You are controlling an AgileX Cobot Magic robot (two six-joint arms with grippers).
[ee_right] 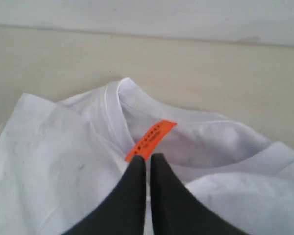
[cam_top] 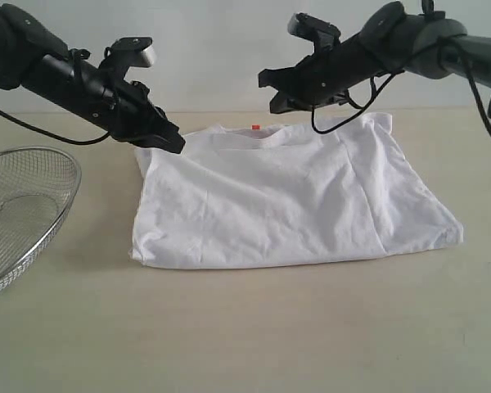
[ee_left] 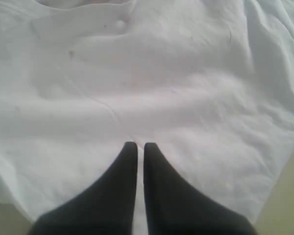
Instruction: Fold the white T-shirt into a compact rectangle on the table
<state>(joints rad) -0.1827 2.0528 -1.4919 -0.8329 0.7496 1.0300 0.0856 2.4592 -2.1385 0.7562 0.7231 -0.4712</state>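
Folded white T-shirt (cam_top: 286, 196) lay on table (cam_top: 229, 344), both claws pressed together: left gripper (cam_top: 170, 141) at its 10 o'clock, right gripper (cam_top: 275, 103) at 12.

Soft even light; wrist views slightly blurred

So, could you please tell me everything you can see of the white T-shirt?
The white T-shirt looks like thin, wrinkled cotton, flat on the table, partly folded into a rough rectangle. Its collar, with an orange tag, faces the far edge; no print shows. The shut left gripper sits at a far corner, the shut right gripper above the collar; contact is unclear.
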